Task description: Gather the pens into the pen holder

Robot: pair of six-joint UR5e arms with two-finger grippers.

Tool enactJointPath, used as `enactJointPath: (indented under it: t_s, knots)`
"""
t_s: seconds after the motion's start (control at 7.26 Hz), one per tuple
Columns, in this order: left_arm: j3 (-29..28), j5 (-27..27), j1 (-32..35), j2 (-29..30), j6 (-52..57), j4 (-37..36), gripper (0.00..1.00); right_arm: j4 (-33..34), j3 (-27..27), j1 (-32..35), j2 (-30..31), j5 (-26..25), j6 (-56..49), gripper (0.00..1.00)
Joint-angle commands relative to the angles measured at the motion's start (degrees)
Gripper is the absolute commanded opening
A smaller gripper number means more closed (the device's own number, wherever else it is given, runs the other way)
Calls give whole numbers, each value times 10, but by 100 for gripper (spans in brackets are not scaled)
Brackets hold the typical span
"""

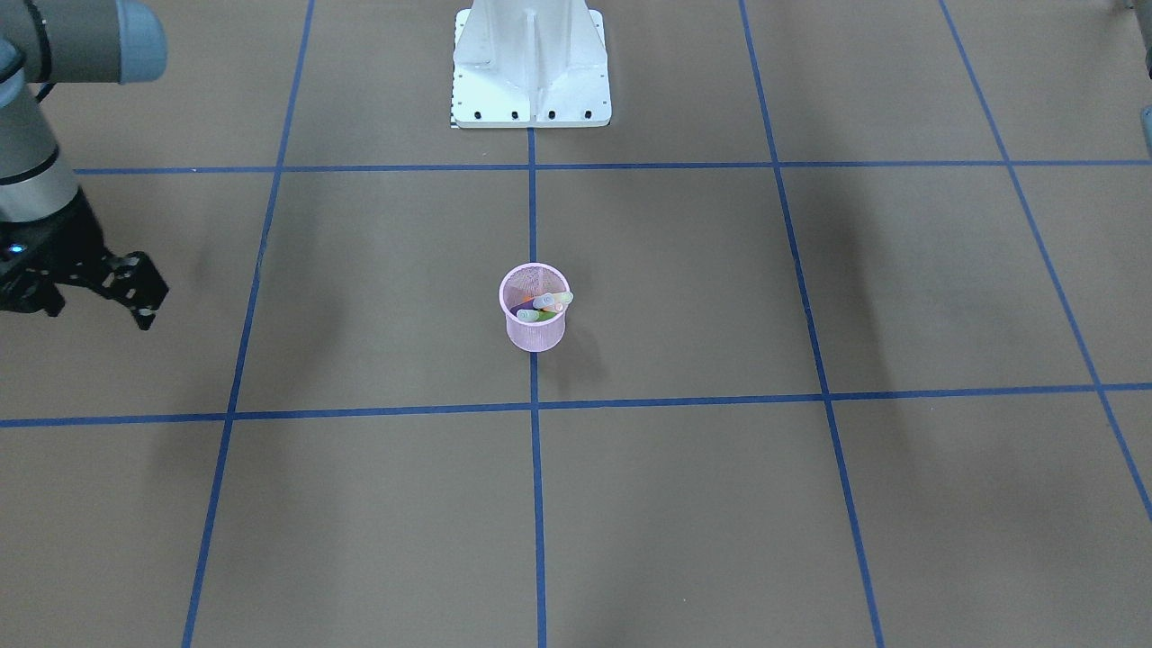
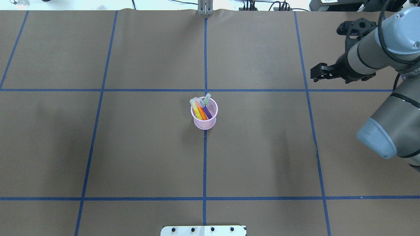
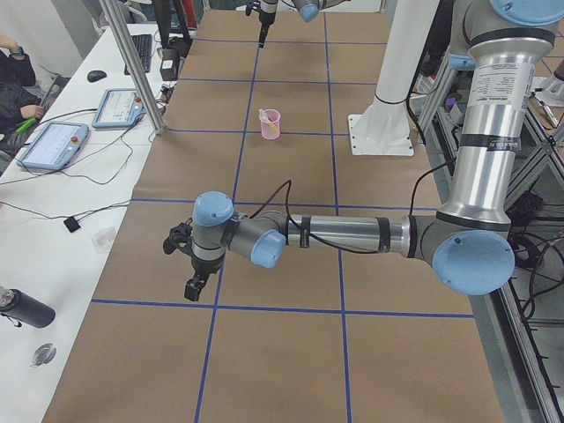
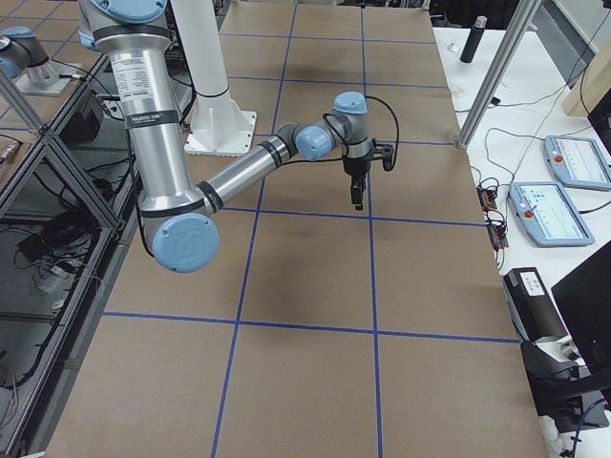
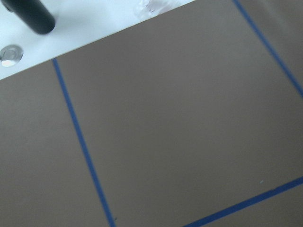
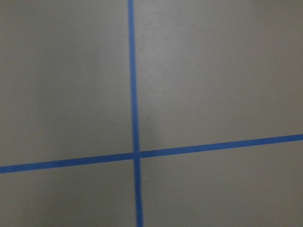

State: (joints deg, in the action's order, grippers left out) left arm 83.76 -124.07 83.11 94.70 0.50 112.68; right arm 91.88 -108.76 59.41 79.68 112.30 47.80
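Note:
The pink mesh pen holder (image 1: 535, 331) stands upright at the middle of the table, on a blue tape line; it also shows in the overhead view (image 2: 204, 123) and the exterior left view (image 3: 270, 124). Several pens (image 2: 201, 110), yellow, orange, purple and green, stand inside it with pale caps leaning over the rim (image 1: 544, 304). No pen lies on the table. My right gripper (image 1: 94, 310) is open and empty, far to the holder's side (image 2: 316, 74). My left gripper (image 3: 195, 288) shows only in the exterior left view, far from the holder; I cannot tell whether it is open or shut.
The white robot base (image 1: 531, 72) stands behind the holder. Blue tape lines (image 2: 205, 164) cross the brown table cover. A black bottle (image 3: 26, 308) and teach pendants (image 3: 53, 145) lie on the white side bench beyond the far table edge.

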Motion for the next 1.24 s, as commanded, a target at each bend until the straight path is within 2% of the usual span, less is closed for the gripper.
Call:
enactJointPath:
  t_s: [0.0,0.14,0.28,0.55,0.83,1.1]
  knots:
    - [4,-106,36,-4,2,-52,100,0,88,159,29,151,-201,100]
    - [29,-112,46,-4,2,-87,100,0,127,226,49,192,-337,100]
    - [46,-112,47,-4,20,-122,100,0,157,269,64,210,-409,100]
    - [51,-110,52,-3,61,-169,100,-1,163,305,109,226,-459,100]
    - [50,-109,49,-4,66,-176,100,0,161,338,129,239,-501,100]
    - [69,-107,70,-2,112,-254,100,0,160,338,130,239,-497,100]
